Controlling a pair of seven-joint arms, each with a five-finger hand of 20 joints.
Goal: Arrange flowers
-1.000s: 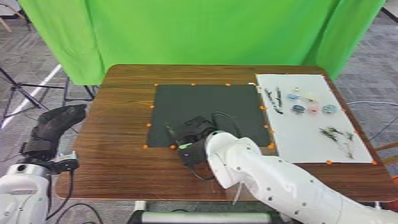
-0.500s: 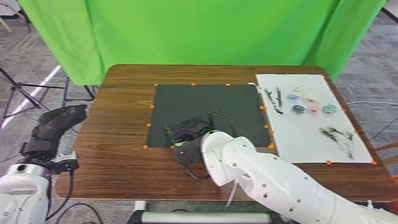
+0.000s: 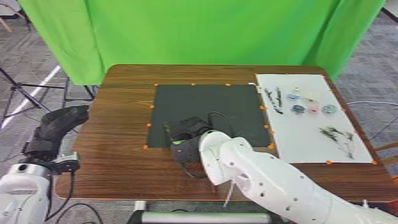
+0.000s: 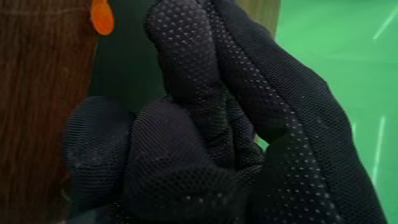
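Black-gloved right hand (image 3: 187,131) over dark mat (image 3: 209,100), fingers curled together; left hand (image 3: 59,123) relaxed.

Green curtain (image 3: 222,35) behind brown table (image 3: 107,170) — tripod (image 3: 18,84) on grey carpet (image 3: 49,47), left side

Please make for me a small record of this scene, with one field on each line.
right hand: above the near-left part of the dark mat; the hand may hold something, but this is unclear
left hand: beside the left edge of the table; the glove looks relaxed
white sheet: right side of table
on sheet: small coloured flower heads, dark stems, leafy sprigs
backdrop: green curtain
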